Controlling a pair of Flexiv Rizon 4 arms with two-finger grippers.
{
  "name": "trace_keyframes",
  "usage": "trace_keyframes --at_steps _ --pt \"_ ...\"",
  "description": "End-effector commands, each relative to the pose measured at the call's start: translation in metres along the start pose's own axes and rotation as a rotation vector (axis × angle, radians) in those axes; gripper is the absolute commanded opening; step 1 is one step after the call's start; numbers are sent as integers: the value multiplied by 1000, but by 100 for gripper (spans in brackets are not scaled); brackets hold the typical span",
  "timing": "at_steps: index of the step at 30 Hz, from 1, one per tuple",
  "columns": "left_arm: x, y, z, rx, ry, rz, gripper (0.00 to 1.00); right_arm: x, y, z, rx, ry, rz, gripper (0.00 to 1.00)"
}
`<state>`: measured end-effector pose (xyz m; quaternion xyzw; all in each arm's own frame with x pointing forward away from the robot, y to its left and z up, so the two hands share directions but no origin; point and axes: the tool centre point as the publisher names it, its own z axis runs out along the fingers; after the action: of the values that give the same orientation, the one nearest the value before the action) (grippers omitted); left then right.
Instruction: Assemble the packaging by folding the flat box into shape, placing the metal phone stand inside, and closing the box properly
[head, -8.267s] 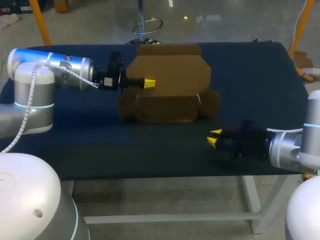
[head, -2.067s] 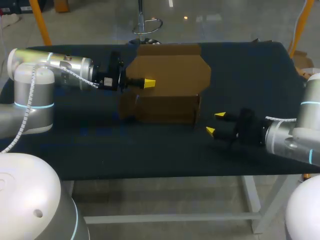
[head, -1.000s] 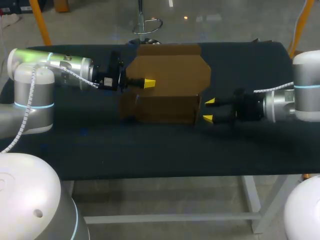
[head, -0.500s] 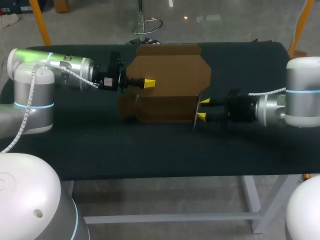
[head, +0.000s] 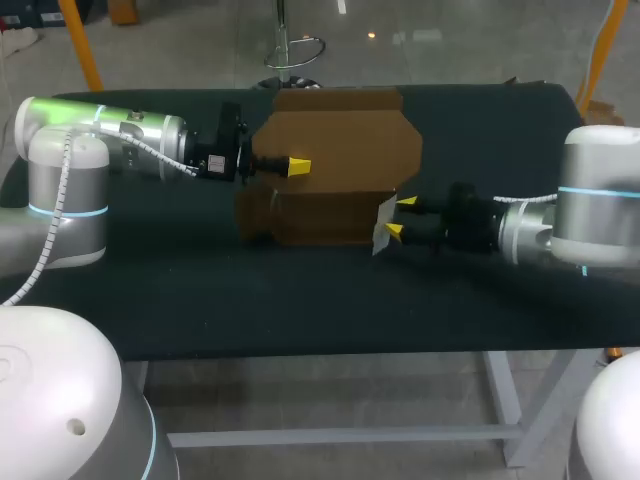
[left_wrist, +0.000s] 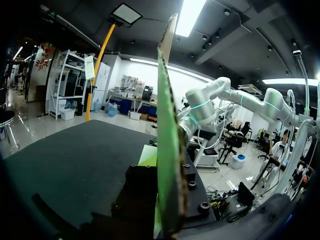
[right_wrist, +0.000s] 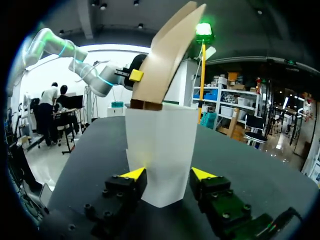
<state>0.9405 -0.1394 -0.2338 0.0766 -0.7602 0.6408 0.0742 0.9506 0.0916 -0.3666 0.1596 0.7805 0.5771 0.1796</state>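
A dark bench (head: 500, 130) fills the scene, and the brown cardboard box (head: 340, 140) sits at its far middle, half-formed, with its big top panel leaning. In from the left, the left hand (head: 298, 166) is clamped on that panel's left edge, one yellow tip on top; its wrist view has the cardboard edge-on in the grip. In from the right, the right hand (head: 398, 217) is part open around the pale side flap (head: 381, 228) at the box's near right corner, with yellow fingertips (right_wrist: 134, 173) on either side, not yet closed on it
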Motion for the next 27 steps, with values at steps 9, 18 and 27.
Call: trace_keyframes --at_steps 9,18,27 --pt "0 2 1 -1 1 0 0 3 -2 5 1 -144 45 66" --pt "0 2 1 -1 1 0 0 4 0 9 7 -223 84 69" --pt "0 2 1 -1 1 0 0 1 -2 16 28 -307 126 65"
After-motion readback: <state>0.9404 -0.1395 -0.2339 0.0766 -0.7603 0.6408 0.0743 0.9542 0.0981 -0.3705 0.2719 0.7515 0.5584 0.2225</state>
